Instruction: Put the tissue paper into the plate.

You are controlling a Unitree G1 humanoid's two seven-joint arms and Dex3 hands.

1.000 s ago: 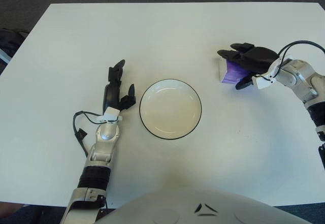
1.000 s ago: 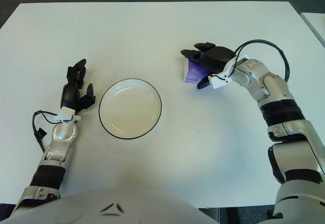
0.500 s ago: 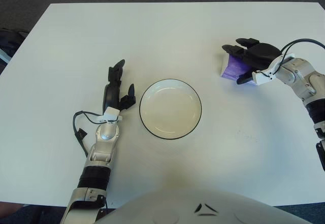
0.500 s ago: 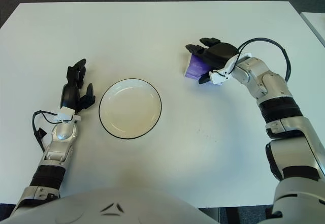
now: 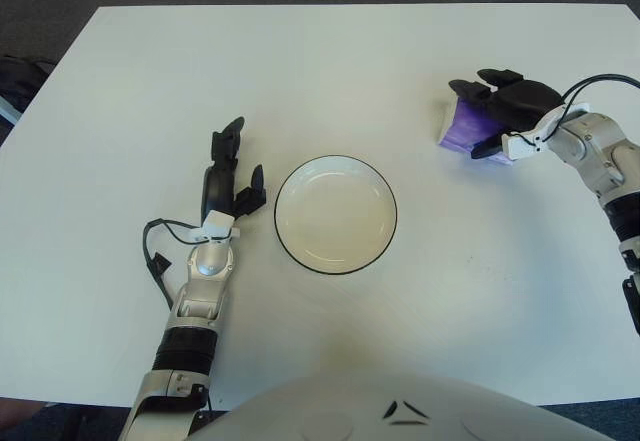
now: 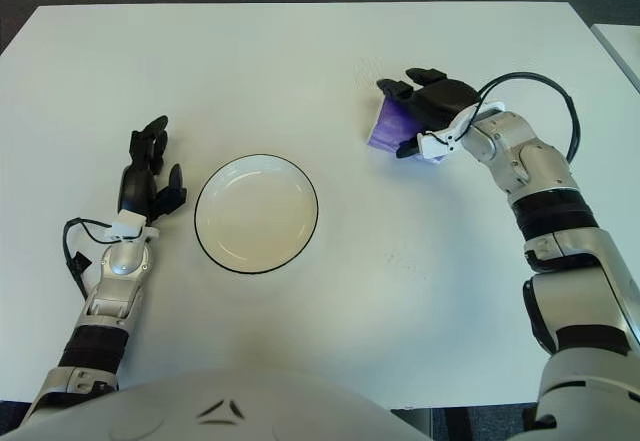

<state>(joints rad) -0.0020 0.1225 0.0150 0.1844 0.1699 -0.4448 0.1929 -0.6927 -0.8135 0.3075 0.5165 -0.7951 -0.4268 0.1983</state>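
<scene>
Right hand: black three-fingered right hand (image 6: 437,106) sits on the far right of the table, fingers spread open over the top of the tissue pack.
Table: large white rectangular table (image 5: 330,71) fills the view; its far edge and both far corners show against dark floor, while the near edge is partly hidden by the robot's pale torso shell (image 5: 400,411).
Open room, far: bare white surface runs from the far edge down to the hands and plate.
Open room, middle: bare table lies between the plate's right rim and the tissue pack, which are well apart.
Open room, near right: the surface between the plate and the right forearm is bare as well.
Plate: round white shallow plate with a thin black rim (image 5: 336,214) sits near the table's centre, holding nothing.
Left hand: black left hand (image 5: 228,173) shows just left of the plate, fingers loosely spread and pointing to the far side, holding nothing; a narrow strip of table separates it from the rim.
Tissue paper: small purple-and-white pack of tissue paper (image 6: 392,125) lies under the right hand, its left edge sticking out beyond the fingers; whether it touches the table cannot be told.
Cable: thin black cable (image 6: 540,91) loops behind the right wrist.
</scene>
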